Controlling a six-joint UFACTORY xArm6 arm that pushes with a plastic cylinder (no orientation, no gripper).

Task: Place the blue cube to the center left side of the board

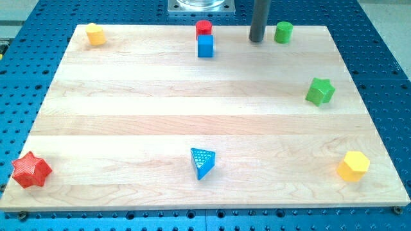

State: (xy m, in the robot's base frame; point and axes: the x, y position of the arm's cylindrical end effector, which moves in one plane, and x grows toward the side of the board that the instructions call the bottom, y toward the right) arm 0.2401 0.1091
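The blue cube sits near the top edge of the wooden board, a little left of the middle, touching a red cylinder just above it. My tip stands on the board at the view's top, to the right of the blue cube with a clear gap between them. It is just left of a green cylinder.
A yellow block is at the top left corner. A green star is at the right. A yellow hexagonal block is at the bottom right. A blue triangle is at the bottom middle. A red star is at the bottom left.
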